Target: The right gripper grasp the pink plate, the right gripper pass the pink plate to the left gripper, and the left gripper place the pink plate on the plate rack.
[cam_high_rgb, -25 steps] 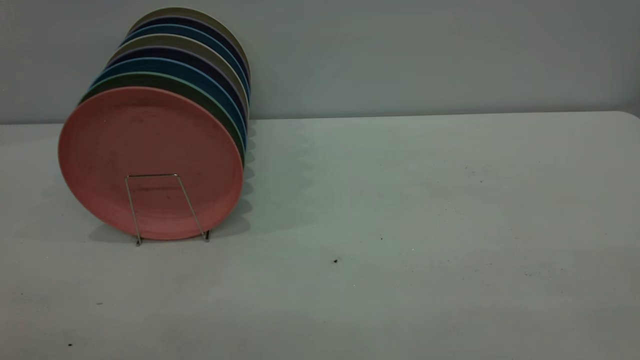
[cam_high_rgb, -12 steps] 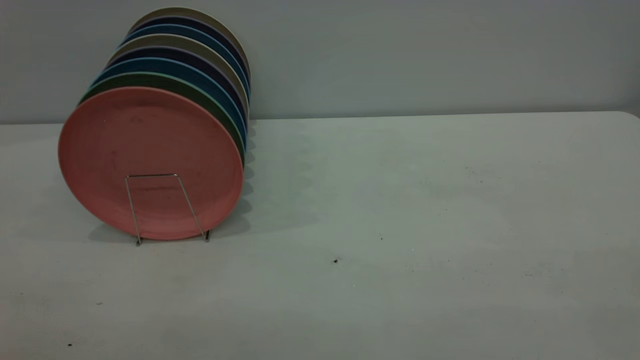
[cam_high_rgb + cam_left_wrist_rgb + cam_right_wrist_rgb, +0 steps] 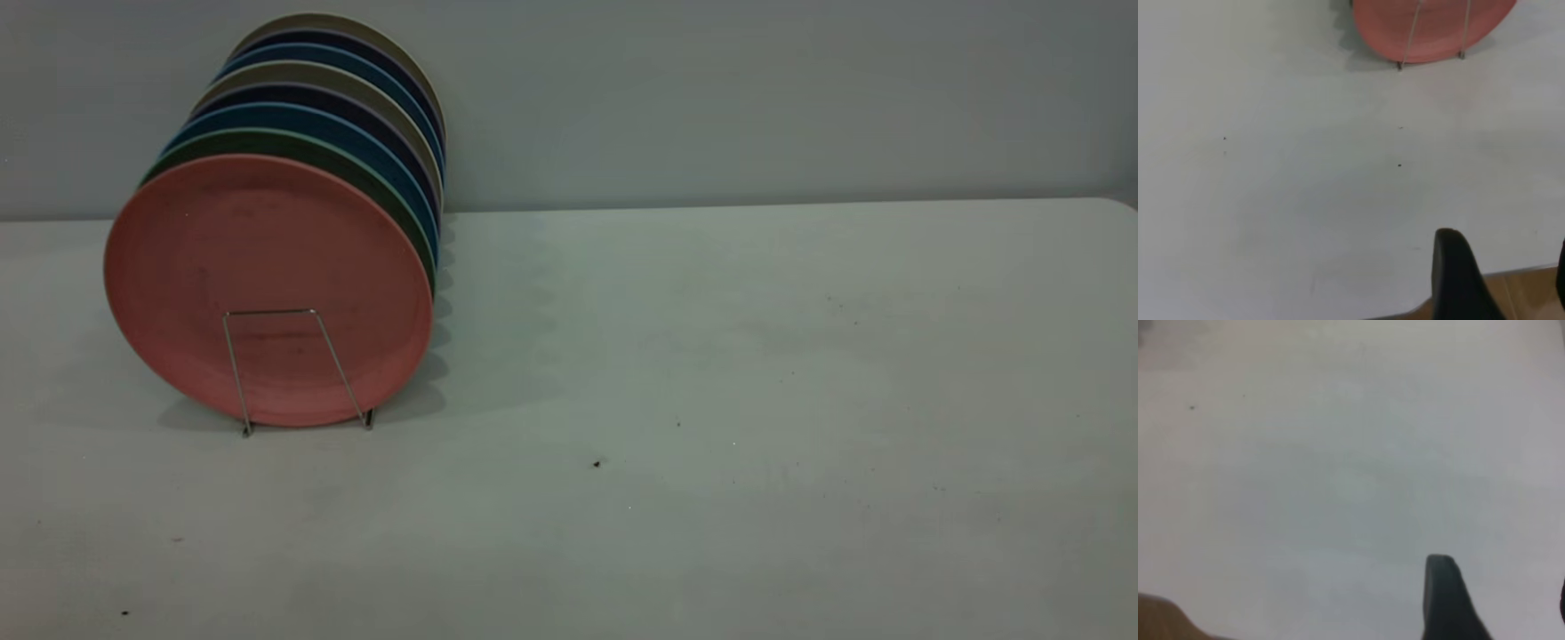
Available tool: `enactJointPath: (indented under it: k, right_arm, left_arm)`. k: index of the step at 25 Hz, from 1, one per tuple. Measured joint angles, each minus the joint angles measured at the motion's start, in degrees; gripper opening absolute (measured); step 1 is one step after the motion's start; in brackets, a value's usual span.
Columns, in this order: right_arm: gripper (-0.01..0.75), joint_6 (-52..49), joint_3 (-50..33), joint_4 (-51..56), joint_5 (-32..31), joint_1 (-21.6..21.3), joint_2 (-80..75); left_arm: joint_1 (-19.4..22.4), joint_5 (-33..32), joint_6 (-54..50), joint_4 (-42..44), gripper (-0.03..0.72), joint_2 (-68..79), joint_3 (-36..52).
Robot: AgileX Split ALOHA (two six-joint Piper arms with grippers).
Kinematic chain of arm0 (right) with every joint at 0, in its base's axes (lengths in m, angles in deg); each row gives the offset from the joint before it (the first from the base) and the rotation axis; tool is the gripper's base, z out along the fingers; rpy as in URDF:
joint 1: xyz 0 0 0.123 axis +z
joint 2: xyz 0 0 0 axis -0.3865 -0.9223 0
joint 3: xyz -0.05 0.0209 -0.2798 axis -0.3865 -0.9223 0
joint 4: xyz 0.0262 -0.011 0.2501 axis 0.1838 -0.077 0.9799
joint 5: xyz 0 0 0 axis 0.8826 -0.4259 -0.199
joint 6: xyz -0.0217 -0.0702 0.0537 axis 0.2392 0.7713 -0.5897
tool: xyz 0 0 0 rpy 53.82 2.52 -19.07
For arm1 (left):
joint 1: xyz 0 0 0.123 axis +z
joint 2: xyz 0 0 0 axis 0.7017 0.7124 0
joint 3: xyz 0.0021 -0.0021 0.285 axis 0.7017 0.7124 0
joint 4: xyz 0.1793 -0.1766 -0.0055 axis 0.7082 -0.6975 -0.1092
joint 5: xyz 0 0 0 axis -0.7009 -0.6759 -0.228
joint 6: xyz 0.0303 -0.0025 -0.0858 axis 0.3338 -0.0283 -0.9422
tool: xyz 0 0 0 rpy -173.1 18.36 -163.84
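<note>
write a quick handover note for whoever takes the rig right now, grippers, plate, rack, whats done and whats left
Left gripper: off the exterior view, hanging over the table's near edge, holding nothing, jaws apart.
Right gripper: also off the exterior view, over bare table, holding nothing, jaws apart.
Pink plate: on edge at the front of the plate rack, behind its front wire loop, leaning back on the green plate and the row of other plates behind it.
Done: grasp, handover and placing look complete.
Left: nothing on the plate as far as can be seen; only parking the arms, if needed.
</note>
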Motion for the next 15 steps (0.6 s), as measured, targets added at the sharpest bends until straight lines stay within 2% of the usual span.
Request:
enactJointPath:
  k: [15]
  right_arm:
    - [0.417,0.0,0.0,0.0,-0.04,0.0,0.12]
  left_arm:
    - [-1.12,0.0,0.0,0.0,0.402,0.0,0.0]
